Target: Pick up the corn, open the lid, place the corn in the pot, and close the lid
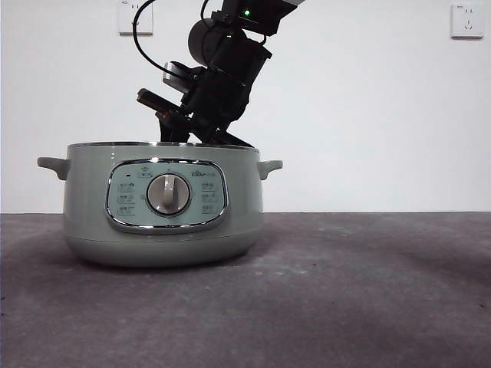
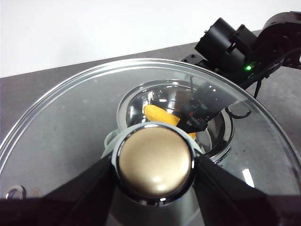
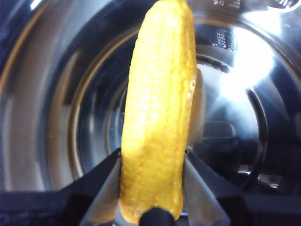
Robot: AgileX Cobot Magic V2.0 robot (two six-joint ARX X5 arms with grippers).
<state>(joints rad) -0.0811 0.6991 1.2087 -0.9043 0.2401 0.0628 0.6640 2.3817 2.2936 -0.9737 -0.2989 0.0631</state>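
Note:
The sage-green pot [image 1: 165, 203] stands left of centre on the table with no lid on it. My right arm [image 1: 222, 77] reaches down into it from above. My right gripper [image 3: 153, 157] is shut on the yellow corn [image 3: 162, 94] and holds it inside the pot's shiny steel bowl [image 3: 244, 94]. My left gripper [image 2: 155, 165] is shut on the lid's round knob [image 2: 155, 155] and holds the glass lid [image 2: 70, 122] up above the pot. Through the glass I see the corn [image 2: 160, 114], the right gripper [image 2: 200, 110] and the pot's bowl [image 2: 136, 101] below.
The pot's chrome-framed panel with the silver dial [image 1: 168, 194] faces the front camera. The dark grey table [image 1: 368, 291] stretches out to the right of the pot. A white wall with two sockets [image 1: 135, 17] [image 1: 466, 21] stands behind.

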